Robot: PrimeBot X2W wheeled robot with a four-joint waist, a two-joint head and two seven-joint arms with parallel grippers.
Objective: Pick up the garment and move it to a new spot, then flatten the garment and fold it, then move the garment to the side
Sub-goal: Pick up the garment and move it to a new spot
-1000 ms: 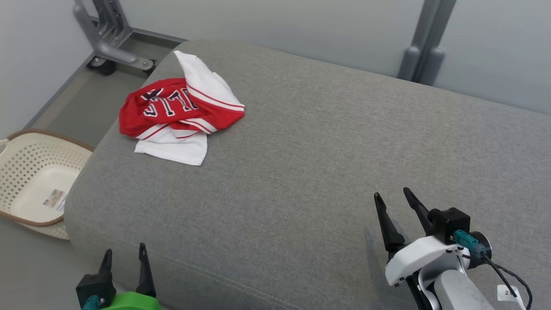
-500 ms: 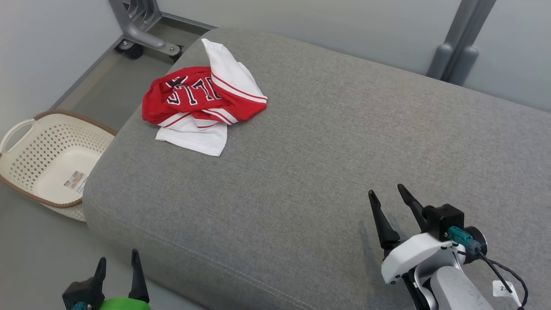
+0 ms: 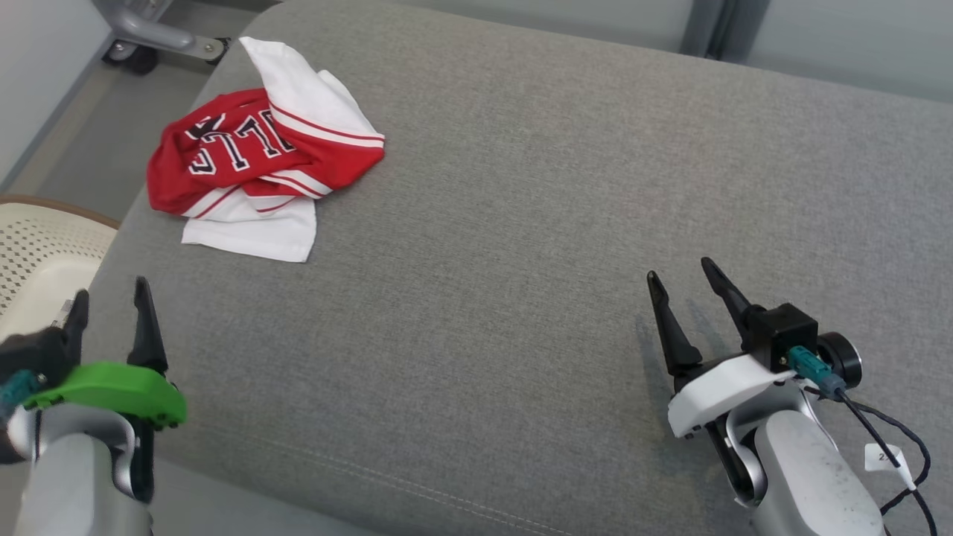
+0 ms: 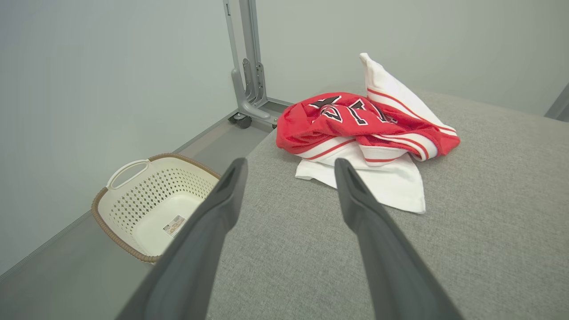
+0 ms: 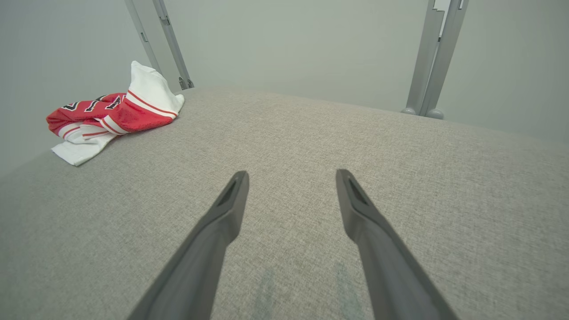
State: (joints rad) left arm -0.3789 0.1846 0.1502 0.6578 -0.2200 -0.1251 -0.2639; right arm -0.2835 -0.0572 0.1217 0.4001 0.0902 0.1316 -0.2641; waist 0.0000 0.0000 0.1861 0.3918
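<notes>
A crumpled red and white garment (image 3: pixel 257 175) with dark lettering lies at the far left corner of the grey cushion (image 3: pixel 521 246). It also lies ahead of the fingers in the left wrist view (image 4: pixel 364 129) and far off to the left in the right wrist view (image 5: pixel 111 118). My left gripper (image 3: pixel 108 296) hovers open at the cushion's near left edge, well short of the garment, with nothing between its fingers. My right gripper (image 3: pixel 679 269) stands open and empty over the cushion's near right part.
A cream perforated basket (image 4: pixel 151 204) with a brown rim sits on the floor left of the cushion, also at the head view's left edge (image 3: pixel 37 253). Grey metal frame legs (image 4: pixel 249 66) stand behind the cushion against the pale wall.
The head camera has tilted and shifted, moving the whole picture. My left gripper has risen from below the cushion's front edge to its near left corner. The garment lies as before.
</notes>
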